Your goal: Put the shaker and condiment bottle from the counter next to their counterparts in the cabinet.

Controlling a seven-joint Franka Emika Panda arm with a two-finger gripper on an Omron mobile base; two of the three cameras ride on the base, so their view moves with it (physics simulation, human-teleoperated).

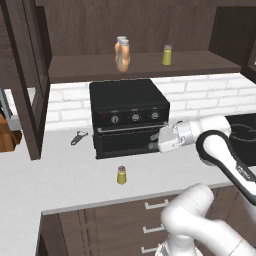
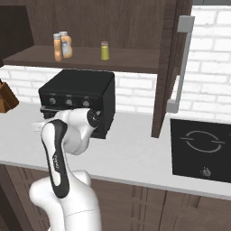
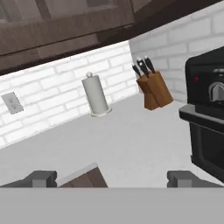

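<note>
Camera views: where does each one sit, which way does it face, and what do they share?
Left base view: behind-left of the arm, facing the oven and cabinet; arm and hand show.
Right base view: behind-right, facing the same oven and cabinet; arm shows.
Hand view: on the hand, looking along the counter at a knife block.
All share the oven.

We see a glossy white arm [image 1: 200, 220] with rounded, bulbous segments. Black bands run along its joints, one carrying small pale lettering. Its two finger tips [image 3: 41, 178] are small dark-grey blocks.
</note>
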